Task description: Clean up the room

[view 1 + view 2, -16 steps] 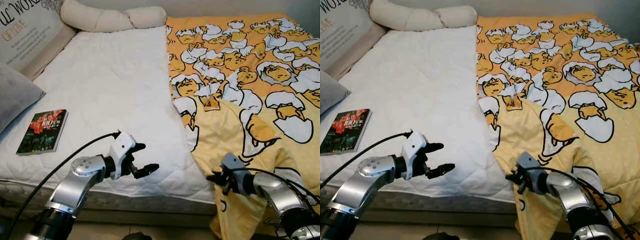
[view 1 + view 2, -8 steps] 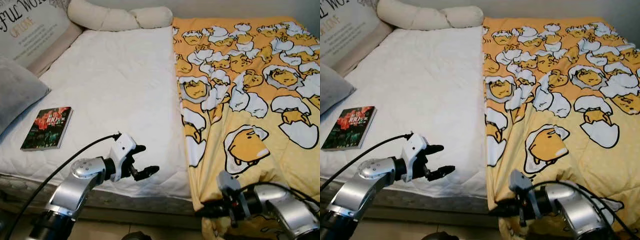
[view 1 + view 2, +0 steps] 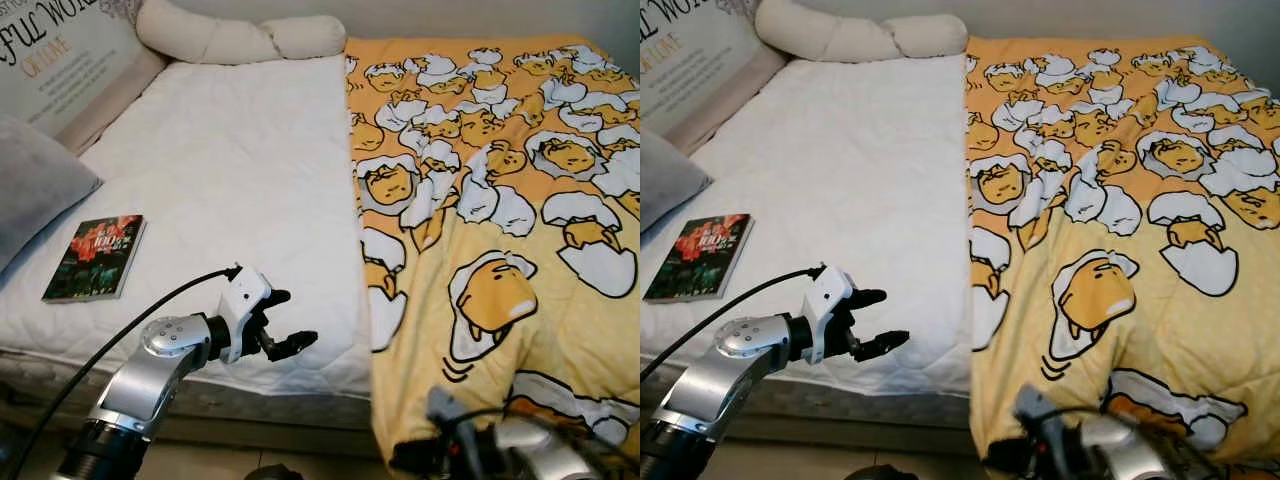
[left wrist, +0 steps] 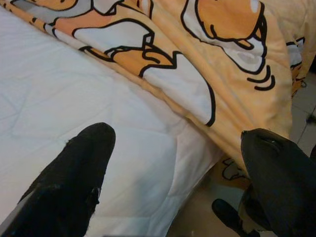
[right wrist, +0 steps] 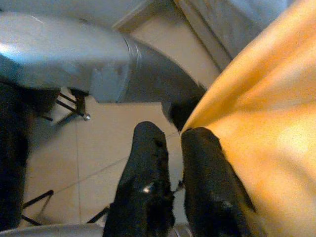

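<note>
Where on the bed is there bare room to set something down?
The white mattress is bare from the book across to the yellow blanket, and up to the cream pillow. The book and grey cushion crowd the left edge; the open left gripper hovers at the near edge.

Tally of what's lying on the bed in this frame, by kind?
Blanket: 1, the yellow cartoon-print blanket
Book: 1, the book
Bolster: 1, the cream bolster
Cushions: 2, the grey cushion and the lettered cushion
Total: 5
</note>
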You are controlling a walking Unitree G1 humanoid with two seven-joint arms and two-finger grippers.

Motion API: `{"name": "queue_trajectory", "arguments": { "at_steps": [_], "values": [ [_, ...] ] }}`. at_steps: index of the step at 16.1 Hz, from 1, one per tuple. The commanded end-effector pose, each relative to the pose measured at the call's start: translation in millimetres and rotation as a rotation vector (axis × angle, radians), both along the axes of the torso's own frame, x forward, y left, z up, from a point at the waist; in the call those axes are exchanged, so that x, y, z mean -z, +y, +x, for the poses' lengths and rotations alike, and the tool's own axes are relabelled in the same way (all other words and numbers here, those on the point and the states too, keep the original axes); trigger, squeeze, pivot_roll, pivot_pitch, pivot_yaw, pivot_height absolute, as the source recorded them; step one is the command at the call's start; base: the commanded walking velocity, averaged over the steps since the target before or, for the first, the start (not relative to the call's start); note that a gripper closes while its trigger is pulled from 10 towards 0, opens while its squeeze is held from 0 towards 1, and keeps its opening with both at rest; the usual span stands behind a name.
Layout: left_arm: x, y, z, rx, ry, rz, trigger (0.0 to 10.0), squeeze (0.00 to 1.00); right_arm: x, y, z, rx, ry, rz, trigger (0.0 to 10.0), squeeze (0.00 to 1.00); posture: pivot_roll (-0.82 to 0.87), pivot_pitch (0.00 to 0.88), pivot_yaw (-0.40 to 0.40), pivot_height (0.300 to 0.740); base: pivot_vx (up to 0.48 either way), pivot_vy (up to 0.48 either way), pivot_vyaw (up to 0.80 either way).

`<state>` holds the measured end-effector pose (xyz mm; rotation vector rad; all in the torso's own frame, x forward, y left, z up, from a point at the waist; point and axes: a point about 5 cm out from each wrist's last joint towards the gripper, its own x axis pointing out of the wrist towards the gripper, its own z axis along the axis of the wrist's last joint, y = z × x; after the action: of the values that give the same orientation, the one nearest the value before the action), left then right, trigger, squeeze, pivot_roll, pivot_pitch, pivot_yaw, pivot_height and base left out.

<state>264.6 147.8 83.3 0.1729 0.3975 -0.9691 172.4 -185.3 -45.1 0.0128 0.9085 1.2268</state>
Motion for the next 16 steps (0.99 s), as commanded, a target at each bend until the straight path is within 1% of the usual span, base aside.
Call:
{"name": "queue_trajectory", "arguments": {
  "at_steps": [1,2,3,5,6,7,8,9,10,11,12,13,14,15,16],
  "values": [
    [-3.2,3.3,2.8,-0.004,-0.011,0.013,10.0,0.01,3.9,2.8,3.1,0.019,-0.03,-0.027,10.0,1.0,-0.06,0.0,0.112,0.74,0.0,0.0,0.0],
    [-3.5,3.5,3.0,-0.004,-0.013,0.013,10.0,0.02,6.0,4.5,5.3,0.038,-0.036,-0.044,10.0,1.0,-0.06,0.0,0.112,0.74,0.0,0.0,0.0],
    [-3.5,3.8,3.0,-0.007,-0.016,0.016,10.0,0.02,5.5,5.4,11.0,0.07,-0.065,-0.057,10.0,1.0,-0.06,0.0,0.109,0.74,0.0,0.0,0.0],
    [-3.9,5.1,3.3,-0.029,-0.031,0.015,10.0,0.02,0.0,4.5,27.2,0.147,-0.157,-0.085,10.0,1.0,-0.05,0.0,0.106,0.74,0.0,0.0,0.0],
    [-3.9,6.9,5.6,-0.079,-0.063,0.016,10.0,0.02,-19.2,-9.5,59.1,0.292,-0.315,-0.111,10.0,1.0,-0.05,0.0,0.102,0.74,0.0,0.0,0.0],
    [-3.6,7.6,7.8,-0.112,-0.07,0.013,10.0,0.02,-34.9,-20.1,79.0,0.428,-0.4,-0.089,10.0,1.0,-0.05,0.0,0.097,0.74,0.0,0.0,0.0],
    [-5.0,7.5,13.0,-0.175,-0.099,0.005,10.0,0.02,-71.0,-32.0,116.0,0.642,-0.566,-0.012,10.0,1.0,-0.05,0.0,0.091,0.74,0.0,0.0,0.0],
    [-6.5,6.4,14.8,-0.192,-0.114,-0.004,10.0,0.02,-96.4,-33.3,134.5,0.693,-0.626,0.104,10.0,1.0,-0.05,0.0,0.089,0.74,0.0,0.0,0.0],
    [-7.4,5.9,16.2,-0.208,-0.123,-0.008,10.0,0.02,-113.2,-36.0,141.8,0.722,-0.686,0.162,10.0,0.85,-0.05,0.0,0.087,0.74,0.0,0.0,0.0],
    [-8.8,5.2,19.0,-0.247,-0.147,-0.012,10.0,0.03,-137.6,-32.9,144.8,0.757,-0.804,0.208,10.0,0.0,-0.05,0.0,0.087,0.74,0.0,0.0,0.0],
    [-9.2,4.5,21.2,-0.289,-0.163,-0.015,10.0,0.02,-149.4,-27.3,146.3,0.826,-0.853,0.215,10.0,0.0,-0.05,0.0,0.087,0.74,0.0,0.0,0.0],
    [-10.0,3.8,22.3,-0.314,-0.179,-0.022,10.0,0.02,-150.6,-21.4,146.8,0.857,-0.846,0.209,10.0,0.0,-0.05,0.0,0.082,0.74,0.0,0.0,0.0],
    [-10.6,1.8,23.6,-0.355,-0.192,-0.041,10.0,0.02,-146.8,-10.4,146.9,0.911,-0.83,0.145,10.0,0.0,-0.04,0.0,0.079,0.74,0.0,0.0,0.0],
    [-10.8,0.1,23.4,-0.389,-0.198,-0.058,10.0,0.02,-139.6,-5.7,144.4,0.978,-0.819,0.082,10.0,0.0,-0.04,0.0,0.074,0.74,0.0,0.0,0.0],
    [-10.6,-1.1,22.5,-0.408,-0.203,-0.066,10.0,0.02,-135.3,-0.8,139.1,1.02,-0.803,0.068,10.0,0.0,-0.04,0.0,0.069,0.74,0.0,0.255,0.0]
  ]
}}
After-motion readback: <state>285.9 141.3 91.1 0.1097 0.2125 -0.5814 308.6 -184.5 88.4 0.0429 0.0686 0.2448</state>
